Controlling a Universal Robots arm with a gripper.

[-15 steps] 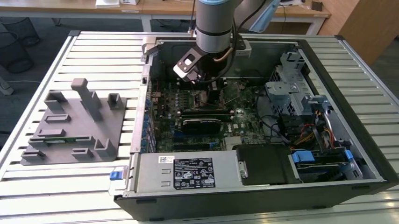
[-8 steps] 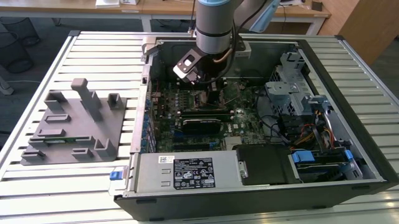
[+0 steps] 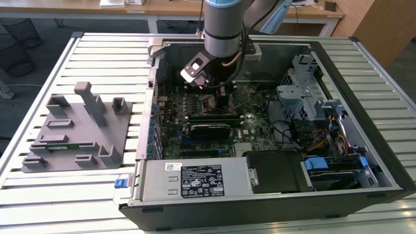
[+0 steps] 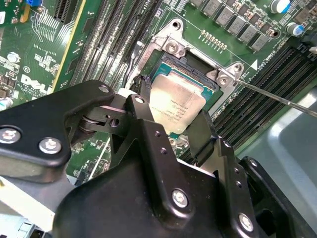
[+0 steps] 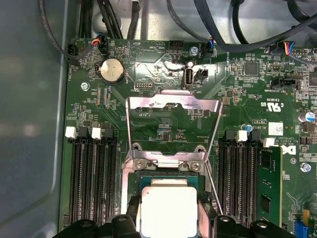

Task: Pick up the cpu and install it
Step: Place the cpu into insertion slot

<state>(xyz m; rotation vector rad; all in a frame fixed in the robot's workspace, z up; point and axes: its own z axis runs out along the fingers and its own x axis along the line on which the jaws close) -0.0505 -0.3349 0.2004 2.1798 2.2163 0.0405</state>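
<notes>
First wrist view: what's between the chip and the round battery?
The socket's swung-open metal frame lies between the chip and the battery, seen in the first wrist view.

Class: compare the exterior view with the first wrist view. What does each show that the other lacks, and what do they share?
Exterior view: the whole case, the grey fixture beside it, the arm. First wrist view: the cpu at the socket, the opened frame, a coin cell. Both: the green motherboard.
</notes>
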